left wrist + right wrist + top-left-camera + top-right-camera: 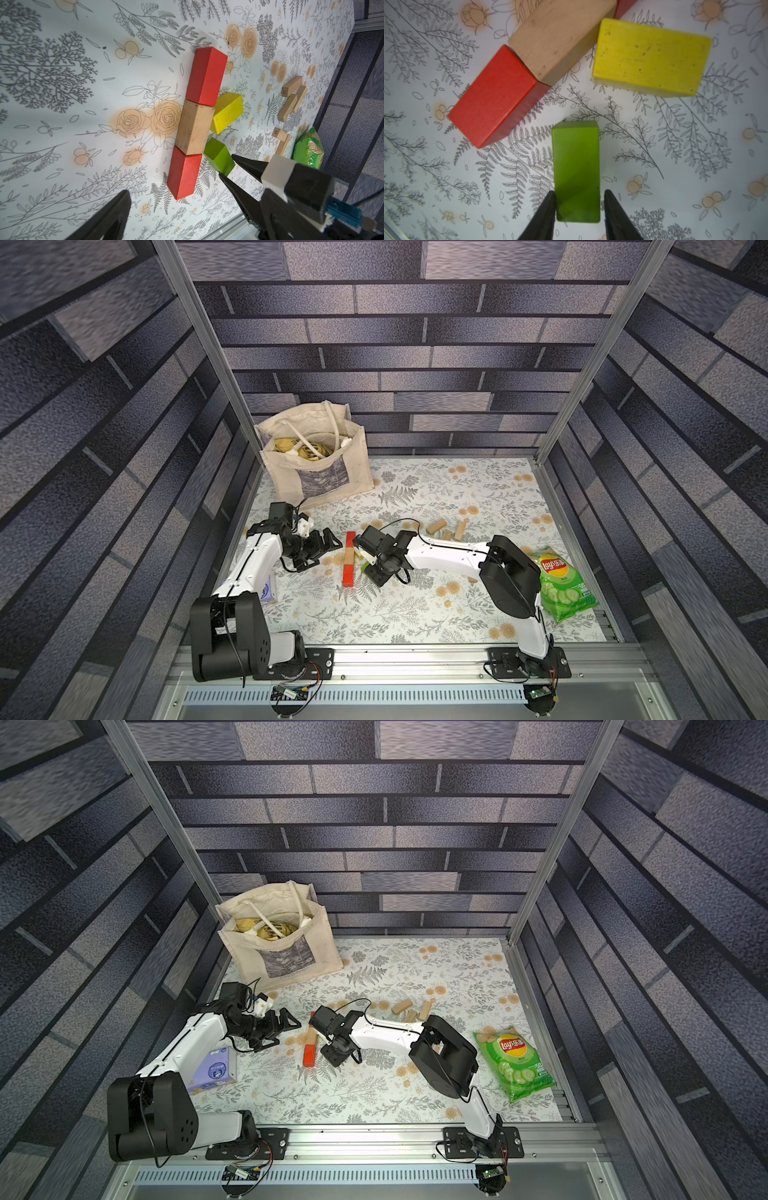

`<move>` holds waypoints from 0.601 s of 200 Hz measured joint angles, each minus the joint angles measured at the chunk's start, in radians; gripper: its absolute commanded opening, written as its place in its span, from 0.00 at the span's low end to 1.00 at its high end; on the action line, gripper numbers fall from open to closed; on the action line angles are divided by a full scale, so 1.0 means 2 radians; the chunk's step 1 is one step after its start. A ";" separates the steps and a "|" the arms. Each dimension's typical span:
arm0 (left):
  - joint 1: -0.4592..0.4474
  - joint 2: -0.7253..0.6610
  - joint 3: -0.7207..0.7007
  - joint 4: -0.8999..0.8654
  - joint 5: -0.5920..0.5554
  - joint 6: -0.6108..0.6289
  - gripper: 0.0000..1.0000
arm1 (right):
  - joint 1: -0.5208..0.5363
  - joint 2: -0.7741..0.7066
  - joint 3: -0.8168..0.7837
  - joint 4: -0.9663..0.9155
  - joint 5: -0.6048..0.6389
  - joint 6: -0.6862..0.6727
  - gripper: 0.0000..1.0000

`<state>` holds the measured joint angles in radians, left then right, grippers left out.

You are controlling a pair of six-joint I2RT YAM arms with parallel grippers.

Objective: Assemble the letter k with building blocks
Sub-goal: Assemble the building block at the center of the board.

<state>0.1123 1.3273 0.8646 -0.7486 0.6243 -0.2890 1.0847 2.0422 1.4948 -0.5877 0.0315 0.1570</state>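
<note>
**A:** Any containers about?

**B:** A cloth tote (332, 485) stands open, well beyond the left claw (330, 552), with yellowish crumpled things (286, 445) inside; I cannot tell what they are. A sealed green crisp bag (561, 585) lies far to the right of the right claw (579, 192).

**A:** And the letter k (195, 124)?

**B:** It lies flat on the desk (415, 614), between the two claws. The spine is one red block (207, 74), a tan block (558, 37), and another red block (494, 97), end to end. A yellow block (650, 56) slants off the tan one. The green block (576, 166) slants near the spine, a gap between them.

**A:** The claws?

**B:** The left is spread wide and empty. The right straddles the green block's near end, slightly parted, with a sliver of desk showing on one side. Spare tan blocks (453, 529) lie behind it.
</note>
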 measured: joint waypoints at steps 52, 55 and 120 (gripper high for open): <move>0.000 0.000 0.000 0.000 0.000 0.000 1.00 | 0.000 -0.012 -0.016 0.004 0.009 0.002 0.56; 0.000 0.000 0.000 0.000 0.000 0.000 1.00 | 0.000 -0.013 -0.017 0.004 0.009 0.002 0.56; 0.000 0.000 0.000 0.000 0.000 0.000 1.00 | 0.000 -0.025 -0.030 0.008 0.009 0.010 0.44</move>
<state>0.1123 1.3273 0.8646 -0.7486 0.6243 -0.2886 1.0847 1.9915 1.4349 -0.5713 0.0498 0.1772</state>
